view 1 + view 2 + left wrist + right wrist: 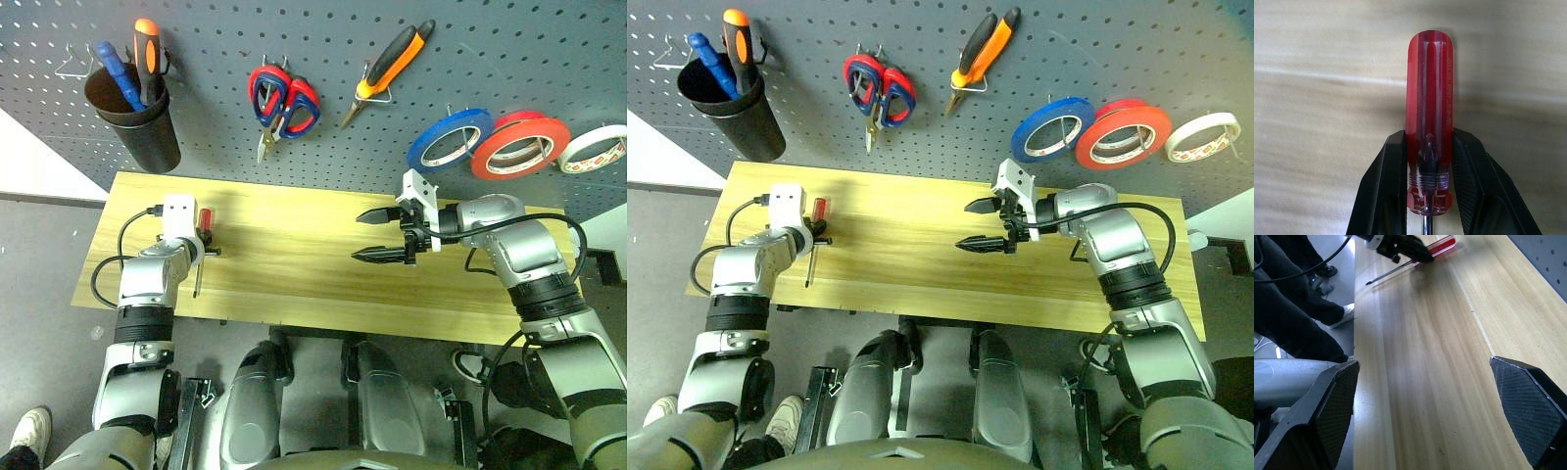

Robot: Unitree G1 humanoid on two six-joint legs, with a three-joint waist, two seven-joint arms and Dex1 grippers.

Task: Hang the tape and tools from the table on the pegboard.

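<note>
left gripper [1427, 196] clamped low on red screwdriver handle [1429, 98], near shaft; could pivot or slip on lift. right gripper [387, 235] wide open, empty.

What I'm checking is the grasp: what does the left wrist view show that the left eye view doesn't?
Left wrist view: both pads pressed against the red handle near its ribbed collar. Left eye view: the pegboard with pliers and red tape hung, and the right tool open. Both: left tool shut on the screwdriver, wooden table.
</note>
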